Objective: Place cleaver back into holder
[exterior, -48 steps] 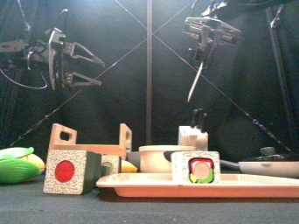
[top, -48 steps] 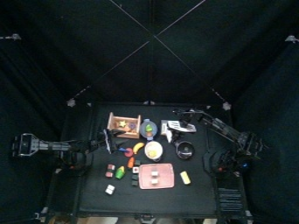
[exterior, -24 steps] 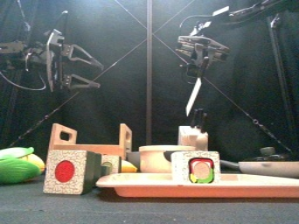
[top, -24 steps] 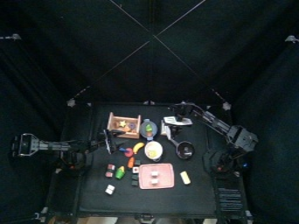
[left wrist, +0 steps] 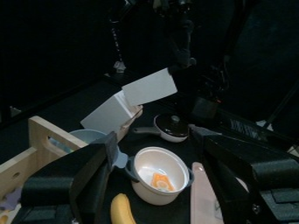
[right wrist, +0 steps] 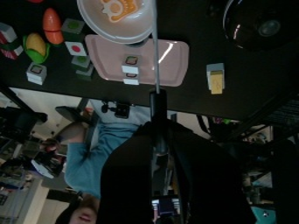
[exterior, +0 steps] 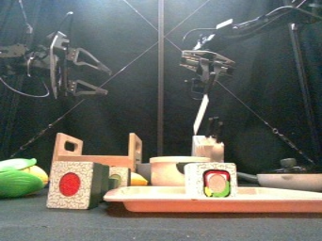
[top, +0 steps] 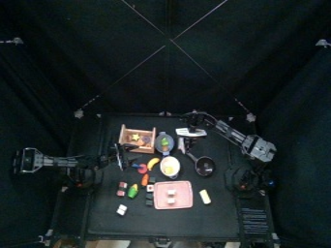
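Observation:
My right gripper point(exterior: 201, 68) is shut on the cleaver point(exterior: 199, 111), a thin whitish blade that slants down and to the left from the jaws. Its tip is just above the whitish holder point(exterior: 208, 148), which has dark handles sticking up. In the right wrist view the cleaver point(right wrist: 156, 44) shows edge-on as a thin line rising from the jaws. In the top view the right gripper point(top: 191, 130) is over the table's back middle, by the holder point(top: 198, 143). My left gripper point(exterior: 88, 73) is open and empty, held high at the left. The left wrist view shows the holder point(left wrist: 140, 94) beyond its jaws.
A pink tray point(exterior: 214, 196) with a sushi piece stands at the front. A wooden crate point(exterior: 94, 151), a green toy point(exterior: 15, 177) and a red-dotted block point(exterior: 72, 184) are at the left. A white pot point(right wrist: 117, 13) and black pan point(right wrist: 260, 22) lie below. A person point(right wrist: 105, 149) is beyond the table's front edge.
My right gripper has moved left and down with the cleaver, so the blade tip has come close above the holder. The left arm has not moved.

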Robot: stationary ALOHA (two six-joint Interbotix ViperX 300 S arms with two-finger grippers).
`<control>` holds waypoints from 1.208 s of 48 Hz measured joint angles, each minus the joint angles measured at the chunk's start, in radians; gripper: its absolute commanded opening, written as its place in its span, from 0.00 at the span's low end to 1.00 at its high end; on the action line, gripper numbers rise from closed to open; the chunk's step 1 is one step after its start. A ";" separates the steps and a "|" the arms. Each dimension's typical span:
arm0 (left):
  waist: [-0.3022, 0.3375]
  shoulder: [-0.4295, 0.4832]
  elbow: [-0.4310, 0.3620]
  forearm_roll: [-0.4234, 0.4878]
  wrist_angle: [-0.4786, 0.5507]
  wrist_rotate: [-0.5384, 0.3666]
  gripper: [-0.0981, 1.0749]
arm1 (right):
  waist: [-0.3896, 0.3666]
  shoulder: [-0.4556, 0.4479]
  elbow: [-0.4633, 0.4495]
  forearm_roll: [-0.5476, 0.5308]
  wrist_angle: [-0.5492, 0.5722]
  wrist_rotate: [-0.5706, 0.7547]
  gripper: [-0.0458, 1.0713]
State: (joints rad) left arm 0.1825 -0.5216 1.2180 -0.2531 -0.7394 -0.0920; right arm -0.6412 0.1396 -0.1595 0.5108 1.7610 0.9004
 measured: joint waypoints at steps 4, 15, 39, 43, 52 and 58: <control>0.000 0.000 -0.002 0.002 0.000 0.000 0.92 | -0.002 0.000 0.000 -0.003 0.003 0.000 0.41; 0.000 0.000 0.000 0.002 0.002 0.000 0.92 | -0.003 0.009 0.000 -0.012 0.005 -0.002 0.41; 0.000 0.000 -0.002 0.000 0.002 0.000 0.92 | -0.005 0.026 0.000 -0.025 0.006 -0.002 0.41; 0.000 0.000 -0.002 0.000 0.002 0.000 0.92 | -0.005 0.026 0.000 -0.025 0.008 0.000 0.41; 0.000 0.000 0.000 0.000 0.002 0.000 0.92 | -0.003 0.037 -0.002 -0.021 0.008 -0.002 0.41; 0.000 0.000 0.000 0.000 0.002 0.000 0.92 | -0.003 0.046 -0.003 -0.021 0.008 -0.002 0.41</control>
State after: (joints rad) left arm 0.1825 -0.5216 1.2180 -0.2531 -0.7378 -0.0920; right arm -0.6443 0.1856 -0.1626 0.4893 1.7687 0.8989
